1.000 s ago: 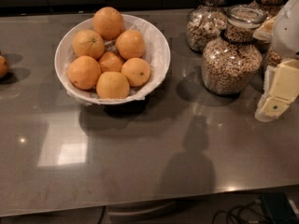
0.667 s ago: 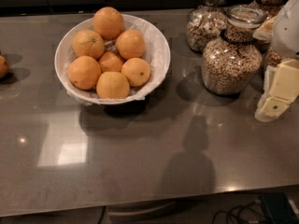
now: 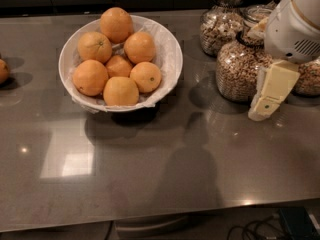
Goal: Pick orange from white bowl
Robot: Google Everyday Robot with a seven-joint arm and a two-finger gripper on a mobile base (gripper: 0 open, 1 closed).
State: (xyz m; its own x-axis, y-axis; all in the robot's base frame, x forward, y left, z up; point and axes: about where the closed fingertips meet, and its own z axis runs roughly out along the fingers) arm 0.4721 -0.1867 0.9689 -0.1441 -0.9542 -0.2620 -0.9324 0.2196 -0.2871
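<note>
The white bowl (image 3: 169, 59), lined with crinkled white paper, stands on the grey counter at the back left and holds several oranges. A large, evenly deep orange (image 3: 116, 24) lies at the far side of the pile. A smaller orange with a green stem dot (image 3: 146, 76) and a paler yellowish orange (image 3: 121, 90) lie at the near side. My gripper (image 3: 267, 96), cream under a white wrist, hangs at the right in front of the glass jars. It is well to the right of the bowl, empty and touching no orange.
Several glass jars of grain and nuts (image 3: 239, 71) stand at the back right, just behind the gripper. Another orange (image 3: 3, 70) lies on the counter at the left edge. The counter's front edge (image 3: 160, 219) runs along the bottom, with cables below it.
My gripper has moved a little to the left, toward the bowl, and more of the white wrist now shows. The bowl and the oranges have not moved.
</note>
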